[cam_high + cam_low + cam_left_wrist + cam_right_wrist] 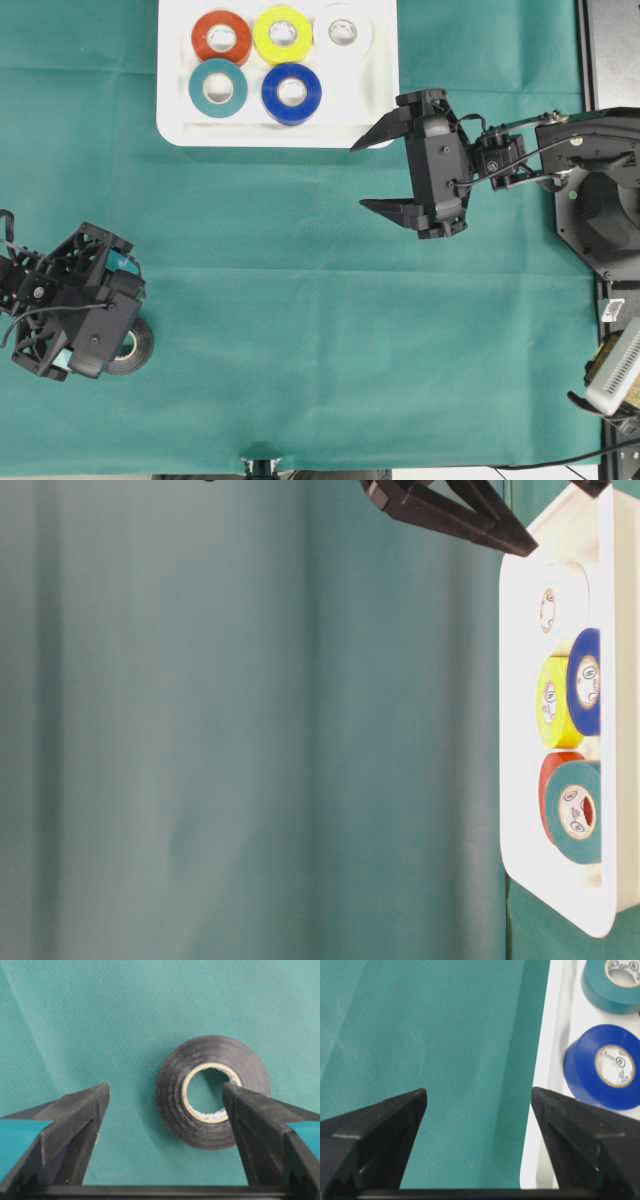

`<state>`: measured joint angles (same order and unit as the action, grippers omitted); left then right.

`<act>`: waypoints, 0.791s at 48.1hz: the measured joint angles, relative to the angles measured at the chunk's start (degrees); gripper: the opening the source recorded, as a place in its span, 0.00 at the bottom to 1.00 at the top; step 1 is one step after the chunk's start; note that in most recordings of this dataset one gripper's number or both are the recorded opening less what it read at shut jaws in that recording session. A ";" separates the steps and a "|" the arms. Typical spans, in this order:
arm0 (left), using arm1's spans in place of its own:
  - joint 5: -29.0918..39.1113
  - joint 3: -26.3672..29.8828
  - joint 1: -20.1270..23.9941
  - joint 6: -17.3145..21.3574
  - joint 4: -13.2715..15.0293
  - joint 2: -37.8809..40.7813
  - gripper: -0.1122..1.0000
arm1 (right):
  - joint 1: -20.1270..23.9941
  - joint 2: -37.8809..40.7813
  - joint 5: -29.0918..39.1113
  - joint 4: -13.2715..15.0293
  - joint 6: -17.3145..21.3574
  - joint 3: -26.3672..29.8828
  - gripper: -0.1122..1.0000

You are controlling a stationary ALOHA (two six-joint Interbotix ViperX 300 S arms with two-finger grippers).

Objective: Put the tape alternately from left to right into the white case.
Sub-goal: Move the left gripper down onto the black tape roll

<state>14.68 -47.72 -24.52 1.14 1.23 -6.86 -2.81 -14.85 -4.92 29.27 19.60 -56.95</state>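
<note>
A black tape roll (200, 1132) lies flat on the green cloth at the lower left, half under my left gripper (112, 340). That gripper (165, 1089) hangs open over it, one finger above the roll's hole and the other over bare cloth. The white case (175, 125) sits at the top centre and holds red (203, 38), yellow (265, 35), white (362, 35), teal (198, 88) and blue (270, 95) rolls. My right gripper (360, 176) is open and empty beside the case's near right corner (545, 1110), with one finger over the rim. The blue roll (590, 1072) is close by.
The green cloth (300, 330) covers the table. A white object and cables (612, 375) sit at the right edge beside the right arm's base (600, 200). In the table-level view only the right gripper's fingers (450, 515) and the case (520, 780) appear.
</note>
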 measured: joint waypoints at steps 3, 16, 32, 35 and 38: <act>0.00 0.00 0.00 0.09 0.00 0.18 0.94 | -0.09 0.00 -0.09 0.00 0.09 0.00 0.85; -0.88 0.00 0.00 0.09 0.00 4.13 0.94 | 0.00 0.00 -0.18 0.00 0.00 0.00 0.85; -3.08 0.00 0.00 0.00 -0.09 7.56 0.94 | 0.00 -0.09 -0.18 0.00 0.00 0.00 0.85; -3.25 0.00 0.00 0.00 0.00 7.91 0.94 | 0.00 0.00 -0.18 0.00 0.00 0.00 0.85; -3.43 0.00 0.00 0.09 0.00 8.17 0.93 | 0.00 0.00 -0.26 0.00 0.00 0.00 0.85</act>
<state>11.25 -47.72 -24.52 1.23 1.23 1.32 -2.81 -14.85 -5.19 29.27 19.60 -56.95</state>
